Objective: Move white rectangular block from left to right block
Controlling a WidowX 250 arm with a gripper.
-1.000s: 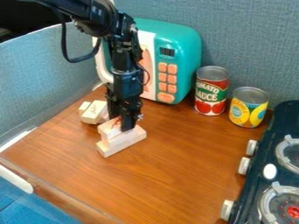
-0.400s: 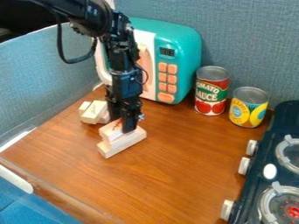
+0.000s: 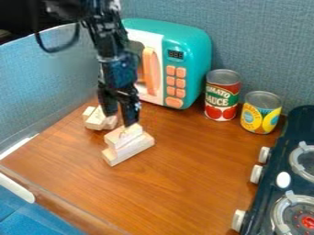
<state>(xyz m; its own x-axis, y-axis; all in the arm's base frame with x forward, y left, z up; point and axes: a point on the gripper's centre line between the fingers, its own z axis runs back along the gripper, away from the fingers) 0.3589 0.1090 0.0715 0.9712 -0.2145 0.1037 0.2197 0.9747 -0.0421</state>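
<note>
We see the claw (image 3: 120,120) spread wide just above the rear of the R stack, its fingers well apart w/ nothing we can make out b/w them. Prob. it's there bc it's just the spot for letting go of, or gripping, the white rect. block (image 3: 119,137); we'd guess a release. That block sits on top of the base block (image 3: 130,150), prob. bc "to right block" means onto it, & the flat wood under it gives a steady seat. The base block lies flat on the counter (image 3: 190,179), its long side running at a slant. The L blocks (image 3: 97,119) sit in a small cluster behind, nr the side wall, apart from the stack; we take that as the start side.

As for looks: our block is pale, whitish wood, approx. brick-shaped, w/ flat faces & straight edges. It's shorter than the base block, so a strip of the latter shows along the front. A faint mark may be on its upper face, but we can't tell what. It looks level, no obvious tilt.

We judge the task abt done. Next: claw straight up & away, fingers kept wide, bc a sideways brush cld knock our block off.
</note>
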